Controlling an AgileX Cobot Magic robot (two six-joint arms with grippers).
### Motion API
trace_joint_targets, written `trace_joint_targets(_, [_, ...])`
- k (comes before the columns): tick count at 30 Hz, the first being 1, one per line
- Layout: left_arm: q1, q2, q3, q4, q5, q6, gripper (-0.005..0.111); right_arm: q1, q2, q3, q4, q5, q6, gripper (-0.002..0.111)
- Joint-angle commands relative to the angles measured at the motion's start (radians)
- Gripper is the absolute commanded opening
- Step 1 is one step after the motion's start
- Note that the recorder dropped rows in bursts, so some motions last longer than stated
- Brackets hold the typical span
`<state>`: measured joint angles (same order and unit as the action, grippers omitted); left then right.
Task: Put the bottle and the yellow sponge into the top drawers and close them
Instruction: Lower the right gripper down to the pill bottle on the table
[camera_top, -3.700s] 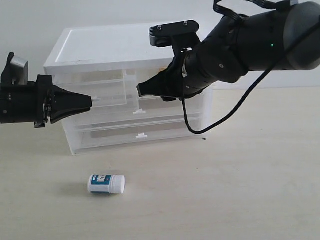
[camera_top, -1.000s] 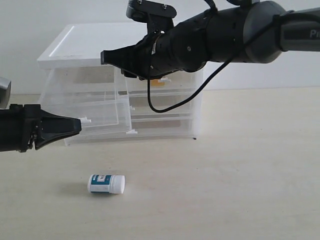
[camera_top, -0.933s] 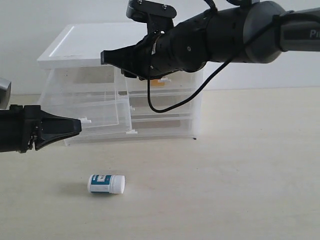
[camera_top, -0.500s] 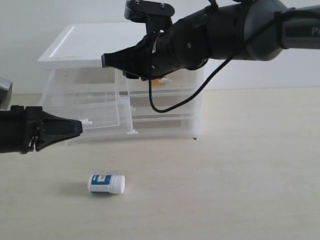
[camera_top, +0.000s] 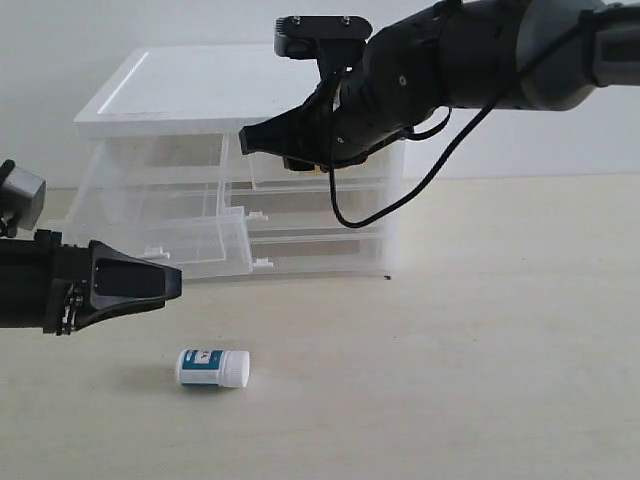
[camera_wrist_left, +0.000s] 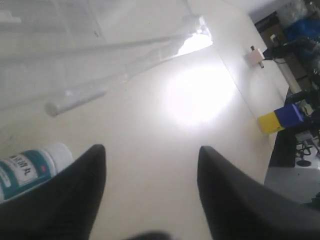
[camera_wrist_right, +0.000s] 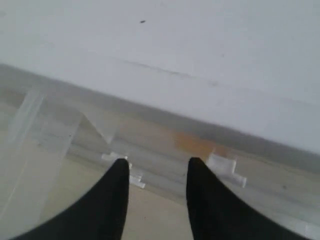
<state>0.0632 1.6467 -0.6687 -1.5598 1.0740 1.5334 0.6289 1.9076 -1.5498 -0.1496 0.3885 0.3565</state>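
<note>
The bottle (camera_top: 212, 367) lies on its side on the table; its label also shows in the left wrist view (camera_wrist_left: 25, 167). My left gripper (camera_top: 172, 283) (camera_wrist_left: 151, 148) hovers just above and left of it, open and empty. The left top drawer (camera_top: 160, 225) is pulled far out of the unit. The right top drawer (camera_top: 320, 172) is pushed in, and an orange blur inside it is the yellow sponge (camera_wrist_right: 197, 145). My right gripper (camera_top: 248, 141) (camera_wrist_right: 158, 161) is open and empty at the unit's front, above that drawer's white handle (camera_wrist_right: 227, 167).
The unit's white top (camera_top: 180, 90) sits at the back, with two full-width drawers (camera_top: 320, 252) pushed in below. A black cable (camera_top: 350, 215) hangs from the right arm in front of the unit. A yellow and blue object (camera_wrist_left: 282, 117) lies beyond the table's edge.
My left gripper has opened, let go of the left drawer's handle and dropped back below it. The drawer stands further out. My right arm has shifted to the right.
</note>
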Motion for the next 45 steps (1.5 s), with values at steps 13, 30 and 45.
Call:
trace_joint_targets(13, [0.058,-0.023,0.109,-0.001,-0.047,0.064,0.052,0.022,-0.34,0.462,0.016,0.012,-0.271,0.034])
trace_joint_targets(30, [0.265,-0.026,0.226,-0.144,-0.031,0.179,0.052,0.218,-0.077,0.496,0.039,-0.232,-0.385,0.055])
trace_joint_targets(45, [0.265,-0.026,0.226,-0.151,-0.033,0.187,0.052,0.241,-0.021,0.489,0.039,-0.374,-0.432,0.055])
